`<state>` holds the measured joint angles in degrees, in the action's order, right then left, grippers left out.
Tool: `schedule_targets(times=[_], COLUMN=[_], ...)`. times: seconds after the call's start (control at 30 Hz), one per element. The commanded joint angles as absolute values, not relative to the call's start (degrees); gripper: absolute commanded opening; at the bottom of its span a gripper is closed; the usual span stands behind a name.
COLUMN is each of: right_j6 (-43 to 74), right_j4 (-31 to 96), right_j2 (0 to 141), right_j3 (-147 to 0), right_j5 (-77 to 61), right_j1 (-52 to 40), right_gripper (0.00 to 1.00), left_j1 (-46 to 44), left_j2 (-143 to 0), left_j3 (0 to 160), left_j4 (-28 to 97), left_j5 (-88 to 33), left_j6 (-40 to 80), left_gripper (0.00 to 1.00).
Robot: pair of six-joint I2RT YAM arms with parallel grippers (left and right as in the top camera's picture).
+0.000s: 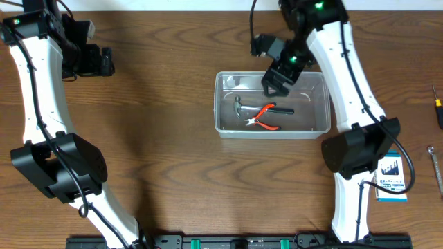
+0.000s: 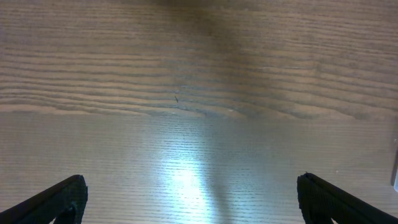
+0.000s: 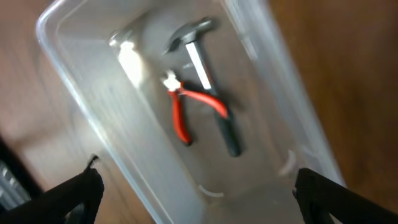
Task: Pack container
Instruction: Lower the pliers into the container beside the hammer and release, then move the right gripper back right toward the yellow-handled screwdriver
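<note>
Right gripper (image 3: 199, 186) spread wide, empty — container (image 3: 118, 124) directly beneath, long axis slanting across its gap; left gripper (image 2: 191, 186) also spread, well away.

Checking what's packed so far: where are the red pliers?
In the overhead view, the pliers lie inside the container, against the hammer, near the right end effector.

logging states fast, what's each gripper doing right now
Left gripper: open, holding nothing.
Right gripper: open, holding nothing, above the container.
</note>
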<state>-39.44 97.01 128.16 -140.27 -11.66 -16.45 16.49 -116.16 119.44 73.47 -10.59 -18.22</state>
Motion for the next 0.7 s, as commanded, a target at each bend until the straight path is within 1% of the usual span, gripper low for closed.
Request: schedule_targets(times=[0.0, 0.17, 0.37, 0.57, 0.63, 0.67], right_j6=[-31.20, -21.41, -17.72, -16.67, -16.73, -16.73], right_j4=[97.32, 97.34, 97.34, 97.32, 97.30, 97.30], right_j2=[125.23, 118.91, 106.72, 93.54, 90.32, 88.66], right_j3=[-142.43, -142.10, -137.10, -123.22, -117.64, -113.51], right_j5=[-5.41, 3.79, 4.29, 0.34, -2.42, -3.42], right_j1=[-14.31, -10.94, -3.97, 8.23, 13.19, 17.08], right_gripper=[0.99, 0.99, 0.99, 0.99, 0.99, 0.99], left_j1=[16.69, 16.69, 16.69, 16.69, 16.69, 16.69], left_j2=[-116.81, -116.81, -116.81, -116.81, -116.81, -116.81], left_j3=[119.04, 119.04, 119.04, 119.04, 119.04, 119.04], left_j4=[73.67, 73.67, 73.67, 73.67, 73.67, 73.67], left_j5=[-11.31, -11.31, -11.31, -11.31, -11.31, -11.31], left_j6=[-18.13, -18.13, -18.15, -18.13, -18.13, -18.13], left_gripper=[0.98, 0.98, 0.98, 0.98, 0.98, 0.98])
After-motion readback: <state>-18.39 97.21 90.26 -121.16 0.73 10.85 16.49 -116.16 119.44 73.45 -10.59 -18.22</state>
